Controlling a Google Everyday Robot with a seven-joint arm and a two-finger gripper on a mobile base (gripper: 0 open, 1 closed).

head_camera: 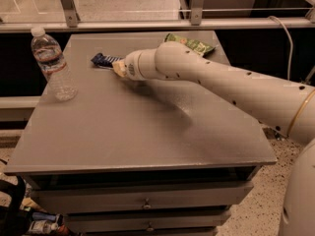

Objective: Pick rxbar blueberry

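The rxbar blueberry (102, 59), a small flat bar in a dark navy wrapper with white print, lies on the grey table (133, 132) toward its far side. My gripper (117, 67) sits at the end of the white arm, which reaches in from the right. It is right at the bar's right end and covers that end. The arm's wrist hides the fingertips.
A clear water bottle (51, 63) with a white cap stands upright at the table's left side. A green snack bag (191, 44) lies at the far edge behind the arm. A railing and glass run behind the table. Drawers are below its front edge.
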